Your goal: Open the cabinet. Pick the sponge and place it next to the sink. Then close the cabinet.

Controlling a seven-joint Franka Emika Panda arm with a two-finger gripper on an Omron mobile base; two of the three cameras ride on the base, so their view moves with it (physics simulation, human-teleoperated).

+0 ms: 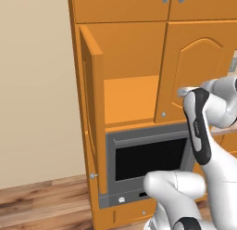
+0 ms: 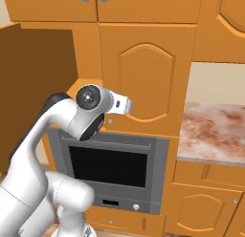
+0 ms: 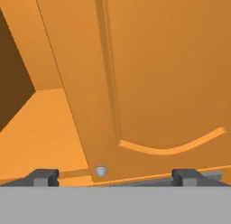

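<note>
- The cabinet (image 1: 139, 71) is a tall orange cupboard: its left door (image 1: 92, 108) stands swung out towards the camera, its right door (image 1: 199, 71) is shut.
- Behind the swung-out door an orange shelf (image 1: 132, 99) shows, with a plain orange back wall above it.
- The gripper (image 3: 115, 175) faces the lower corner of the shut door; its jaws stand wide apart with nothing between them.
- In the hand view the shut door's small silver knob (image 3: 101, 171) sits between the two dark fingertips (image 3: 43, 177), close to the left one.
- Under the cabinet sits a grey oven (image 1: 148, 162) with a dark window.
- Right of the cabinet, in the right base view, a mottled reddish stone table (image 2: 215, 131) lies above shorter orange doors (image 2: 201, 210).
- A beige wall (image 1: 37, 85) stands to the left, over a wood-plank floor (image 1: 46, 206).
- Where the sponge is I cannot tell.
</note>
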